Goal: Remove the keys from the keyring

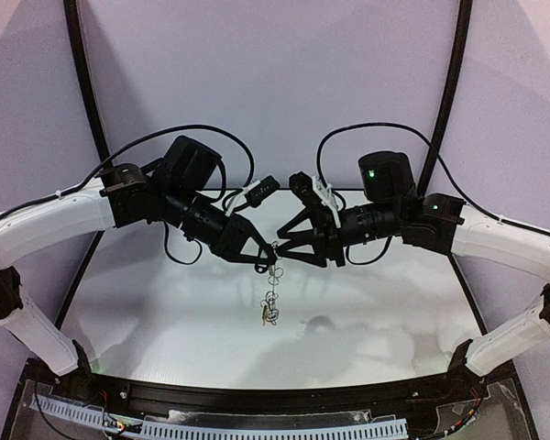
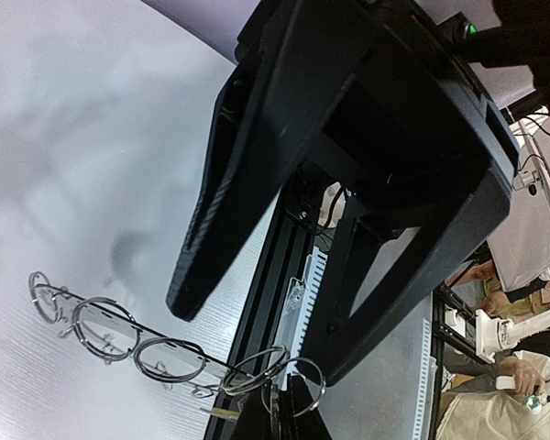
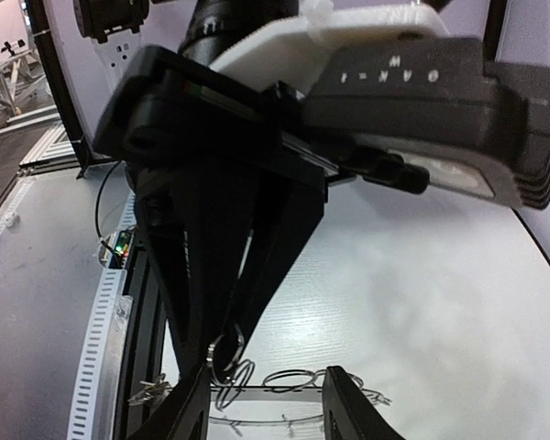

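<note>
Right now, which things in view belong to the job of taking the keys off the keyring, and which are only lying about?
Belong to the job: keyring, hanging from the left gripper; right gripper, open near it; keys, too small to pick out.

Only lying about: table; black cables; slotted cable duct at the near edge.

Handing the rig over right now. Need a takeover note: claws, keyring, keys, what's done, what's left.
Left claw: shut on the top end of the keyring, holding it up over the table.
Right claw: open, not gripping; the rings next to the left claw seem to lie between its fingertips.
Keyring: hangs from the left claw as a string of wire rings, its lower end apparently off the table.
Keys: small cluster at the lower end, apparently still attached; too small to be sure.
Done: keyring lifted.
Left: take every key off.
</note>
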`<move>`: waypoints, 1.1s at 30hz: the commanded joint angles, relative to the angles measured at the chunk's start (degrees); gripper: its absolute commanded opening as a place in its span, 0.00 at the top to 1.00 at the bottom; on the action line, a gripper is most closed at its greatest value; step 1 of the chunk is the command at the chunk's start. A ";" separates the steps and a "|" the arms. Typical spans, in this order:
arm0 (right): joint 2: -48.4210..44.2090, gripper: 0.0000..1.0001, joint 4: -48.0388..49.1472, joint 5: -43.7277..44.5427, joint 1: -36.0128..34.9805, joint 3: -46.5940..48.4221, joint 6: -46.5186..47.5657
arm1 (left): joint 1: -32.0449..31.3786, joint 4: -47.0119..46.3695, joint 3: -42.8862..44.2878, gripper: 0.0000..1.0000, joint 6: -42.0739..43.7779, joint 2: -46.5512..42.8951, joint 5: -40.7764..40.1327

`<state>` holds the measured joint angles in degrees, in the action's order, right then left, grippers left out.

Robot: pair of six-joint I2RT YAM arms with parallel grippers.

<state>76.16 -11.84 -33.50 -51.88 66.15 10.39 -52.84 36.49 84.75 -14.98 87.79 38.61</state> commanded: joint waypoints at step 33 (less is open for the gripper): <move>0.22 1.00 -1.55 1.98 -2.26 0.03 1.03 | 0.02 -2.75 -0.01 0.99 -1.42 -0.91 -0.98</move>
<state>77.23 -14.50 -30.81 -53.41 65.87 11.49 -52.84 35.99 84.73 -16.10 87.79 37.82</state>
